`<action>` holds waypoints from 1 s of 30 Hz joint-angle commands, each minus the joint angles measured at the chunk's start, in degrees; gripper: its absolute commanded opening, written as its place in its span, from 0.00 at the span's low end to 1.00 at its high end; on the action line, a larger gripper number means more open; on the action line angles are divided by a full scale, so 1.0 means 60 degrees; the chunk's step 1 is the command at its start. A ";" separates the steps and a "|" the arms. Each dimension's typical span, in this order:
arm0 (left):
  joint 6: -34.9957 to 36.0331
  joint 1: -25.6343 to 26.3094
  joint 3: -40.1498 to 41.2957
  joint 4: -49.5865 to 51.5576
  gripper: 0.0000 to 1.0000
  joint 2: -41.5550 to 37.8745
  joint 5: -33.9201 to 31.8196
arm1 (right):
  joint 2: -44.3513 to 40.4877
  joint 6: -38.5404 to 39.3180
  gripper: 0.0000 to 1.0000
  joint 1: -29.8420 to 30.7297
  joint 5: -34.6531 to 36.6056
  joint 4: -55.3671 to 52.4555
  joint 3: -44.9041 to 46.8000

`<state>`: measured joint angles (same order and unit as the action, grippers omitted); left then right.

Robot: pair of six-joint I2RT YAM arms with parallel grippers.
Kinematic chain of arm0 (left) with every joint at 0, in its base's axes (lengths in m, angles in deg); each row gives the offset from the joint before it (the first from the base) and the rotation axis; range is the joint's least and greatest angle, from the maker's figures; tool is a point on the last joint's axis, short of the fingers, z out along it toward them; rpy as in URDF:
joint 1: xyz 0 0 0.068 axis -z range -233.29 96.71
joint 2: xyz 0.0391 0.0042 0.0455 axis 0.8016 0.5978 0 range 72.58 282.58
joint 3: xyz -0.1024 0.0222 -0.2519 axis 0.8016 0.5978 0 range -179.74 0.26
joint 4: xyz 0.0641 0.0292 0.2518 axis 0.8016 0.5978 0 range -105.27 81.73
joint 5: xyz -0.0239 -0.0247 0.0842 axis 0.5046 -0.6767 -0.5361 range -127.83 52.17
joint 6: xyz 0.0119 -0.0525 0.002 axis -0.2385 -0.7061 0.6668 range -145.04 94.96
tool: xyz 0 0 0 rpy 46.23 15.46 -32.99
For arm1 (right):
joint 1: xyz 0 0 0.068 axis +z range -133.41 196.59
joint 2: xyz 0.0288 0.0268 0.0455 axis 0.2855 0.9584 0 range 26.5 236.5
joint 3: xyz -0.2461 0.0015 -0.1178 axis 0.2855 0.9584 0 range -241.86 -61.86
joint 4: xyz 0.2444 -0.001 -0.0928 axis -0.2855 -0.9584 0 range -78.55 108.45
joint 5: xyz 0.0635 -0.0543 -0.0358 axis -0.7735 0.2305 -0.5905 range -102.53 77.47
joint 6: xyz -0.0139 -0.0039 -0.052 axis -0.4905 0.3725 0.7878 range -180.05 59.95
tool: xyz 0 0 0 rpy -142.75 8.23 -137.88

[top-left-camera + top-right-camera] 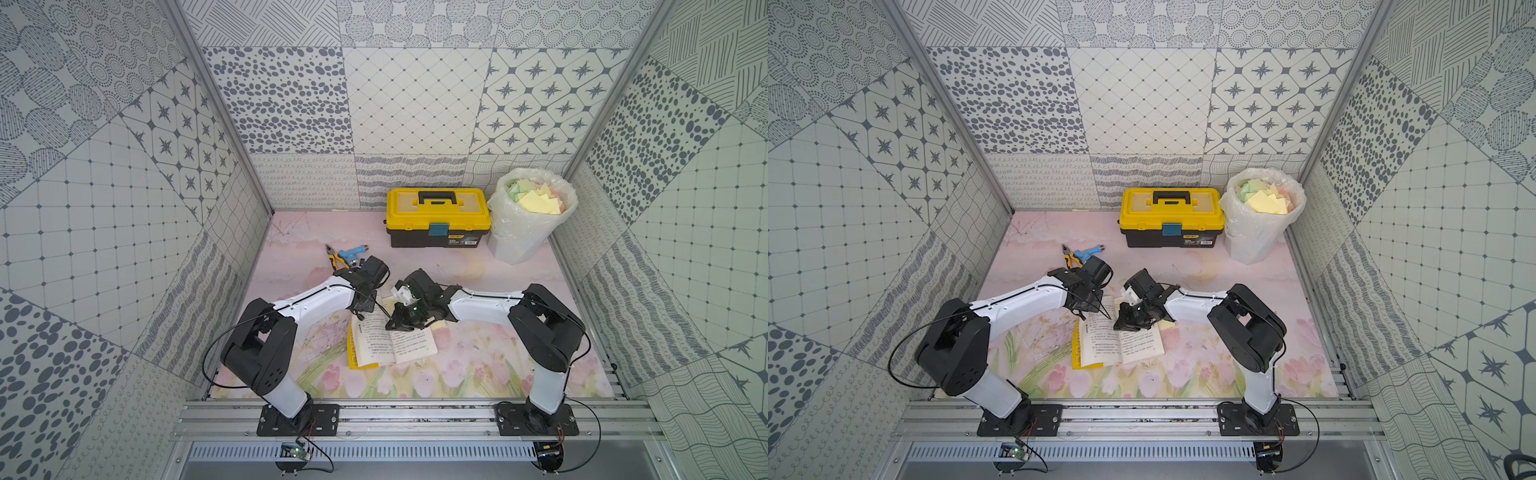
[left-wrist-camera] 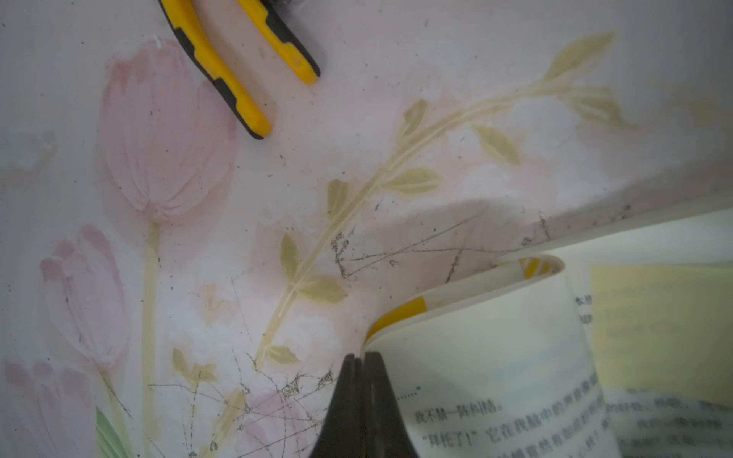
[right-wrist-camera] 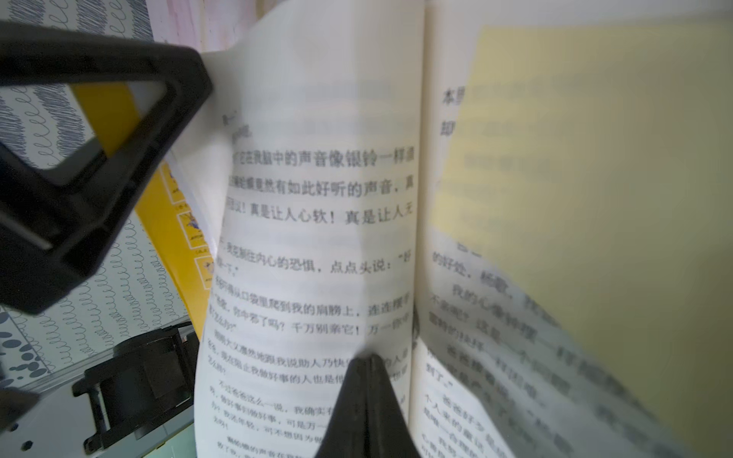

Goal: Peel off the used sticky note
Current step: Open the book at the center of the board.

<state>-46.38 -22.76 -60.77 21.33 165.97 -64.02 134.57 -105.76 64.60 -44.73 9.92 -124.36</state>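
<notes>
**Fingers closed on both arms; note mostly hidden from above**

You have the book [image 1: 386, 347] lying open near the middle of the table [image 1: 478, 365], yellow cover down; the sticky note [image 3: 595, 158], pale yellow, lies on its right-hand page toward the far end. In the left wrist view it runs off the frame; in both top views the right arm's wrist covers nearly all of it, and only pale yellow slivers show on either side of that wrist.

The left gripper [image 2: 359, 359] has its fingers pressed together, tips at the far left corner of the left page; whether they pinch paper or merely rest on it you cannot tell. The right gripper [image 3: 371, 359] likewise has its fingers together, tips against the left page close to the gutter, apart from the note; the fingers themselves hide whether a sheet is caught. The left page bows upward; some print on the right page is too blurred to read.

At the far side stand the toolbox [image 1: 436, 216] and, to its right, the bin [image 1: 515, 237], bag-lined, holding coloured paper squares; the pliers [image 2: 222, 67] lie just beyond the left wrist, their head cut off in the wrist view; the blue tool [image 1: 351, 252] beside them is partly hidden.
</notes>
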 commanded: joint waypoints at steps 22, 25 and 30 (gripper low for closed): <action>-0.4252 -0.0800 0.2059 -0.3583 0.41 -0.2109 0.5029 | 0.1522 -0.0508 0.05 0.0270 -0.0143 0.1327 0.0021; -0.5059 -0.1196 0.2533 -0.4739 0.33 -0.1549 0.5995 | 0.1172 -0.0536 0.07 0.0225 -0.0072 0.1428 0.0242; -0.5552 -0.1438 0.2626 -0.5841 0.28 -0.0498 0.7062 | 0.0267 -0.0572 0.13 0.0035 0.0383 0.1204 0.0715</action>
<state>-70.25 -30.22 -45.86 -0.50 159.10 -36.37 138.62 -109.08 65.69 -46.48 20.28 -122.39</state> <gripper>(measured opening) 0.285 0.120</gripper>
